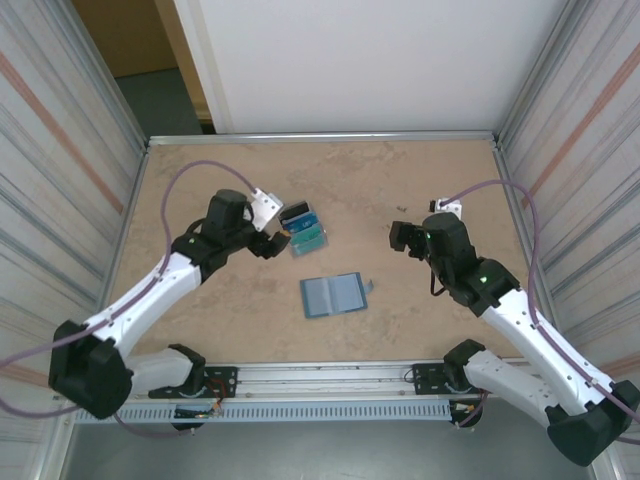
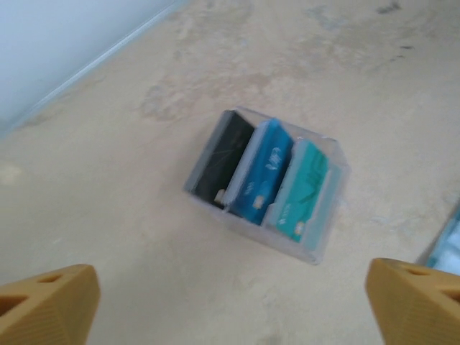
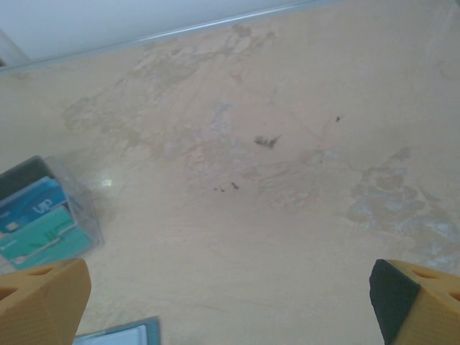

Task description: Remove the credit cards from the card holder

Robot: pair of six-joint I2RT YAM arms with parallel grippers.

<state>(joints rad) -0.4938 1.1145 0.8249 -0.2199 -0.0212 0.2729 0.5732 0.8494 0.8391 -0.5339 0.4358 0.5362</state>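
Three cards [image 2: 262, 176] in clear tray [image 2: 334, 212], 11 o'clock of wallet [image 1: 335, 295]; both jaws wide open, empty. Left gripper [image 1: 272, 243] already clear of tray.

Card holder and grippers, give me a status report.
Left gripper open, empty, raised just left of the credit cards. Right gripper open, empty. Cards stand in a clear tray; card holder lies open nearby, apart. Nothing in the way.
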